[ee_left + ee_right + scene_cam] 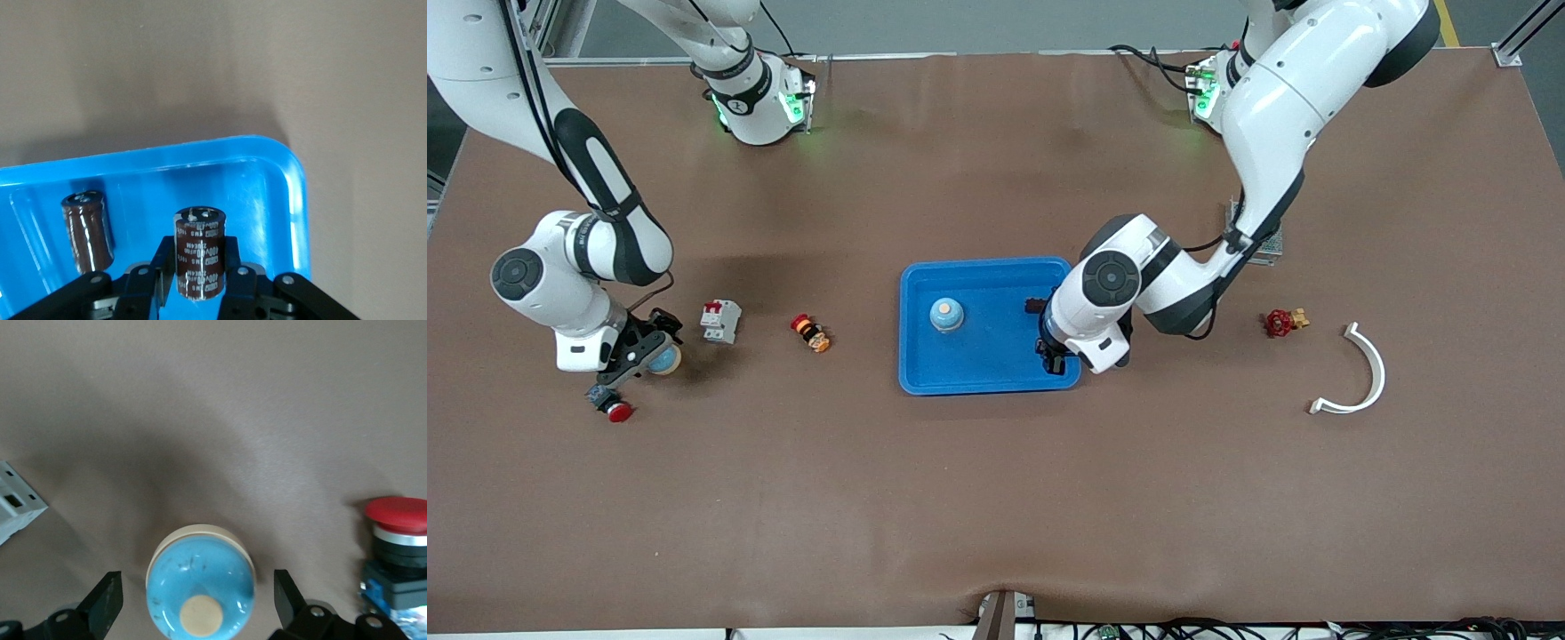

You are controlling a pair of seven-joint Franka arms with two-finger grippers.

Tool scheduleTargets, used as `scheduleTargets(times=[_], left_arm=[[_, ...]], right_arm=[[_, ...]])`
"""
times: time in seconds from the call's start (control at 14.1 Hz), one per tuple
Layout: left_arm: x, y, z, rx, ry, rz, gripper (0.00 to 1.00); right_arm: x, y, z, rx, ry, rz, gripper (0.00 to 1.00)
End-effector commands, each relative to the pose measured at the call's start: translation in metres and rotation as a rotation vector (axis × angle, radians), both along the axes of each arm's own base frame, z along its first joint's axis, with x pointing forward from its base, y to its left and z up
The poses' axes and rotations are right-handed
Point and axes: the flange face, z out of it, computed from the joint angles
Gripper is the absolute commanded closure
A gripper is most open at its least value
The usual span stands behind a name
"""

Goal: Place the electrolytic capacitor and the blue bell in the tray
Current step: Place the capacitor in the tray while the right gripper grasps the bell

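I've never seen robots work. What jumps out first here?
The bright-blue tray at mid-table, with a blue bell already in it. The left pincer is over the tray, shut on a brown capacitor. Toward the right arm's end, the right pincer hangs open around another blue bell.

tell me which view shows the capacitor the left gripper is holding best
The left wrist view: the capacitor stands upright between the left gripper fingers over the tray. The front view hides it under the arm; the right wrist view misses it.
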Motion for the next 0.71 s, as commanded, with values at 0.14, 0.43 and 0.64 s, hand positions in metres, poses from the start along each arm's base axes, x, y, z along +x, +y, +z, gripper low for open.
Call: scheduleTargets(times=[0.14,0.43,0.64], left_arm=[[-0.005,-0.013,-0.028,0.019,-0.008,0.011,1.00],[-0.005,-0.012,-0.035,0.019,-0.010,-0.028,0.33],[-0.001,-0.011,-0.027,0.014,-0.024,-0.036,0.00]], right_arm=[[-0.005,-0.002,-0.003,0.004,-0.008,0.015,0.00],[-0.004,-0.001,-0.003,0.004,-0.008,0.017,0.00],[-0.003,0.000,-0.002,0.006,-0.010,0.015,0.09]])
